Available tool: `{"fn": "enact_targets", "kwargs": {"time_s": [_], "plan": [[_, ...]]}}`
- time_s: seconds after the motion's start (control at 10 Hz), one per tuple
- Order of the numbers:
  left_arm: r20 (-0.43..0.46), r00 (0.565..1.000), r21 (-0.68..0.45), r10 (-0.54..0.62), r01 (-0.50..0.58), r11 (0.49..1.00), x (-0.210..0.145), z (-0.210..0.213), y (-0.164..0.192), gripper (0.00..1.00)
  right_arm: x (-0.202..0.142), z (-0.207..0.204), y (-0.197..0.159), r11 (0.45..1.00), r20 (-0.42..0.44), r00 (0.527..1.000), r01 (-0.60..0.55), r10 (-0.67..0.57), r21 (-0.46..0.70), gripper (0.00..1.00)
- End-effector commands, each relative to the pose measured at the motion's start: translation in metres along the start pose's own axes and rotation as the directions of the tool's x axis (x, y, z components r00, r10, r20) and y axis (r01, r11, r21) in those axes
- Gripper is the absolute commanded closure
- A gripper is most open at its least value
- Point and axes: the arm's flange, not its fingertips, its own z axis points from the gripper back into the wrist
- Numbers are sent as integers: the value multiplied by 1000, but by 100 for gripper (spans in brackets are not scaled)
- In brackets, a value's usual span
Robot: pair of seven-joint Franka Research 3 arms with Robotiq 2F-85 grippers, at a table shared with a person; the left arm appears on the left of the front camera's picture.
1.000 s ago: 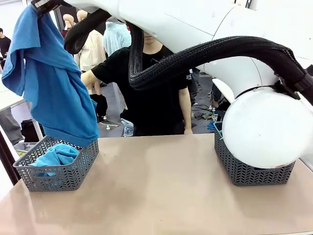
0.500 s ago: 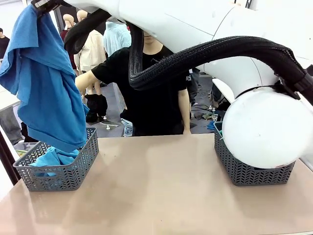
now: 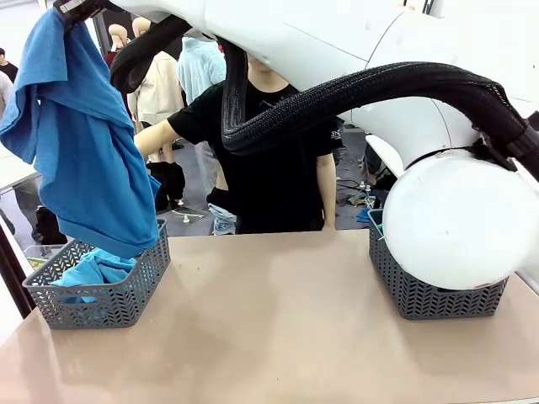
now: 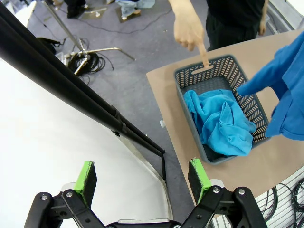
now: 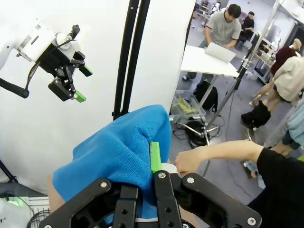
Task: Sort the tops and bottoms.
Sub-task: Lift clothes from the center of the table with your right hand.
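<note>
The right gripper (image 5: 142,180) has its jaws pressed together on a fold of the blue shirt (image 5: 118,152), the cloth bunched over the fingers with one green pad (image 5: 155,156) showing at its edge. From the front the shirt (image 3: 80,143) hangs from high at the upper left, draping down so that its lower hem reaches the rim of the left basket (image 3: 126,290), over its inner side. In that basket lies the turquoise shirt (image 3: 94,271), crumpled; the left wrist view shows it (image 4: 221,123) filling much of the grey mesh basket (image 4: 190,111), with the hanging blue shirt (image 4: 285,90) coming in from the right edge above the basket's far side. The left gripper (image 4: 142,178) has its jaws spread wide with nothing between them, held high, off the table's side and above the floor; the right wrist view shows it (image 5: 71,88) well apart from the right gripper, against a white wall. A person in a black top stands at the far side of the table (image 3: 278,320), one hand (image 4: 190,31) pointing a finger down at the far rim of the left basket. A second grey basket (image 3: 421,290) stands at the table's right, partly hidden by the right arm (image 3: 455,219).
</note>
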Motion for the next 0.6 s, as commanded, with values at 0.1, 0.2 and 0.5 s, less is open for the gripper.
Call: {"fn": "enact_targets", "kwargs": {"time_s": [0.1,0.2,0.5], "plan": [[1,1000,2,0,0,1000,1,0,1,0,27,-55,-31,1000,37,999,14,-13,-20,100],[1,1000,2,0,0,1000,1,0,1,0,36,-75,-40,999,59,998,-18,15,48,100],[1,1000,2,0,0,1000,1,0,1,0,47,-174,-87,985,153,988,-8,-18,172,100]]}}
